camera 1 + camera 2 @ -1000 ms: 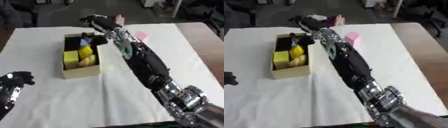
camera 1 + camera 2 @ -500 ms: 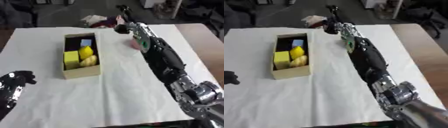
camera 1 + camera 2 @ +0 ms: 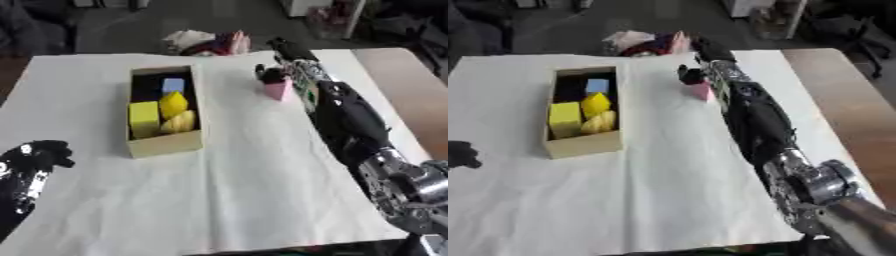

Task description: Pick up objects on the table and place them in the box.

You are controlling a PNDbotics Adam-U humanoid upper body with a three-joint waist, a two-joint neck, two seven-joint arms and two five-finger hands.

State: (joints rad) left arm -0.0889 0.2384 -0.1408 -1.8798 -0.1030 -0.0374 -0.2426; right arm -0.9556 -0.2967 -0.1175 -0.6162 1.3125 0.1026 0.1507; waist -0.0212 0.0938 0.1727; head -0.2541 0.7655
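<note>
curling over a pink block (image 3: 280, 89) – right robot hand (image 3: 273, 74), grip blurred, left robot hand (image 3: 39, 152) open, edge-cropped

right hand (image 3: 278, 70) half hides pink block (image 3: 280, 90).

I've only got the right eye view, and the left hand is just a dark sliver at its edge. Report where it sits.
Observer: In the left eye view the left hand hovers low at the left edge above the white table cover, apart from the open cardboard box.
Operator: Now check the small pink block.
Observer: The small pink block shows more of its face here, standing on the cover right under the right hand; grip unclear.
Operator: Confirm the left hand carries nothing.
Observer: Nothing shows in it.
</note>
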